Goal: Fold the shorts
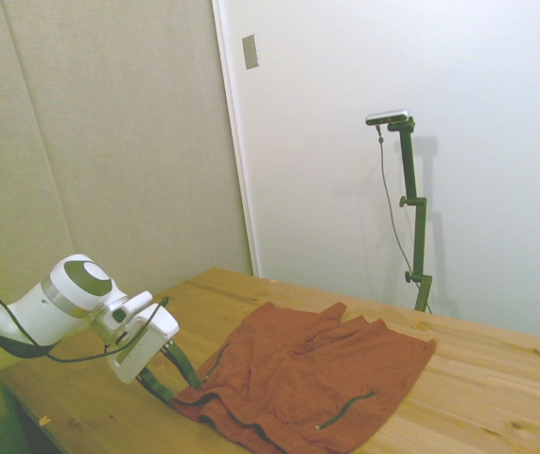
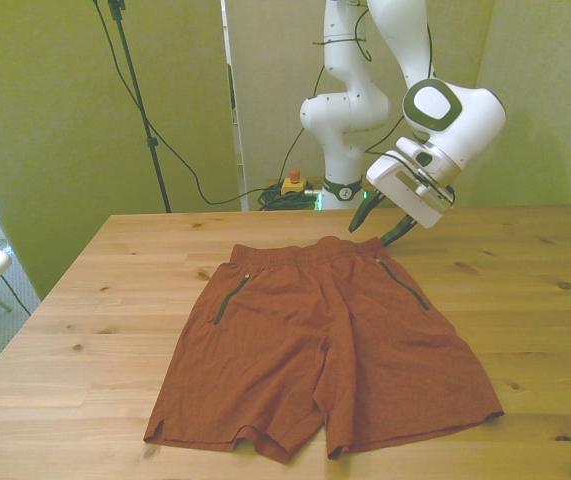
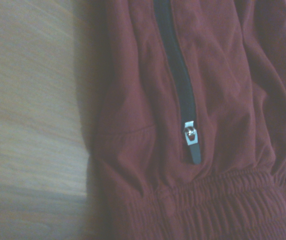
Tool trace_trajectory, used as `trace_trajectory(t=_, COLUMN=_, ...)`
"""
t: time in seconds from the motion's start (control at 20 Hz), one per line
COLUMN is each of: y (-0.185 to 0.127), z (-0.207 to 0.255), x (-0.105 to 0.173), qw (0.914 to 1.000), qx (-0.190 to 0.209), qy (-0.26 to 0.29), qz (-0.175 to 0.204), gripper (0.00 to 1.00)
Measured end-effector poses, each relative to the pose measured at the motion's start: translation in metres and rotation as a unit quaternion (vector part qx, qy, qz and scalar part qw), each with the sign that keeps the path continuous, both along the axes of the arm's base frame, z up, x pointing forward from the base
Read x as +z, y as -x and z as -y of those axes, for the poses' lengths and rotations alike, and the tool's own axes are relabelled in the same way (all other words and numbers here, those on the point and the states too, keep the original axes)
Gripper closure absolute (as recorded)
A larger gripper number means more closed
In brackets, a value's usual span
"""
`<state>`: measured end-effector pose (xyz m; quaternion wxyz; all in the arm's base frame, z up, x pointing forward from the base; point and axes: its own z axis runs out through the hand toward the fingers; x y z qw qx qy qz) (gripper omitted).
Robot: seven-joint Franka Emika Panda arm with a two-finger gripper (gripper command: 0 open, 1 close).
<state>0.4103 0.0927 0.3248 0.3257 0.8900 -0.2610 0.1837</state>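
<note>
Rust-red shorts (image 2: 315, 345) lie flat; the open tool (image 2: 375, 228) hovers at their waistband

You have a wooden table (image 2: 525, 300), a red-topped yellow button box (image 2: 291, 181) behind its far edge, and black cables (image 2: 180, 160).
</note>
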Motion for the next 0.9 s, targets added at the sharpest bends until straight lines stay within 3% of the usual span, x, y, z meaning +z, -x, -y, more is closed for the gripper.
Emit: trace_trajectory(t=0.9, y=-0.013, z=-0.007, x=-0.019, qw=0.9999, qx=0.012, qy=-0.004, qz=0.011, gripper=1.00)
